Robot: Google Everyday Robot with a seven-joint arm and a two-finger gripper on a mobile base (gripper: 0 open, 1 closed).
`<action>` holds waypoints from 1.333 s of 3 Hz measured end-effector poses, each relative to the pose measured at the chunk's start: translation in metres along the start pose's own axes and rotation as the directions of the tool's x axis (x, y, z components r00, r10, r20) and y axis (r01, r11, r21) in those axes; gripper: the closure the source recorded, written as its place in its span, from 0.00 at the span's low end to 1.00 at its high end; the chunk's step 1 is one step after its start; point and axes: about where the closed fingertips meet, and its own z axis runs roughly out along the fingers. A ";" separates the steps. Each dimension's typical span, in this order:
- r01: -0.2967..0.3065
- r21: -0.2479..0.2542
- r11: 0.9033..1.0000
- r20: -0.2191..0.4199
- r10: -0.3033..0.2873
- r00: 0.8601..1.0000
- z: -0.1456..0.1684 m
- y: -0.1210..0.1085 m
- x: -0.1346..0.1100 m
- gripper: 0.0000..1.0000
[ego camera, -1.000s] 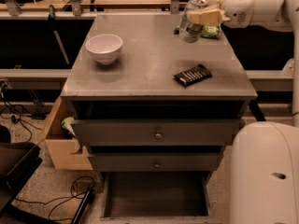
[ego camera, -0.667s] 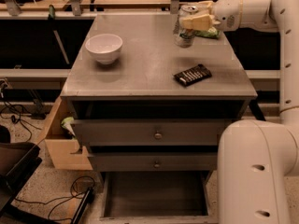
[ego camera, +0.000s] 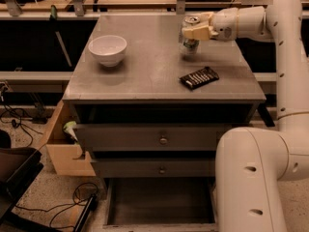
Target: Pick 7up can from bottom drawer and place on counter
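Observation:
The 7up can (ego camera: 189, 46) stands upright at the back right of the grey counter (ego camera: 149, 69); its silver top and green label show. My gripper (ego camera: 195, 31) is shut on the can's upper part, reaching in from the right. I cannot tell whether the can's base touches the counter or hangs just above it. The bottom drawer (ego camera: 159, 202) is pulled open under the cabinet, and its dark floor is bare.
A white bowl (ego camera: 107, 49) sits at the counter's back left. A flat dark packet (ego camera: 199, 77) lies near the right front, just in front of the can. A wooden box (ego camera: 60, 151) with a green bag (ego camera: 70, 127) stands left of the cabinet. My white arm fills the right side.
My gripper has moved left and toward the counter's front with the can in it, and the can is now lower, at the counter's surface.

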 end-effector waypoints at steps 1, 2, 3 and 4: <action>-0.001 0.001 1.000 0.001 0.001 1.000 0.005 -0.002 0.003 0.84; -0.002 -0.003 1.000 0.001 0.002 1.000 0.009 -0.001 0.004 0.62; -0.004 -0.008 1.000 0.001 0.004 1.000 0.013 -0.001 0.005 0.39; -0.005 -0.012 1.000 0.001 0.005 1.000 0.017 -0.001 0.005 0.15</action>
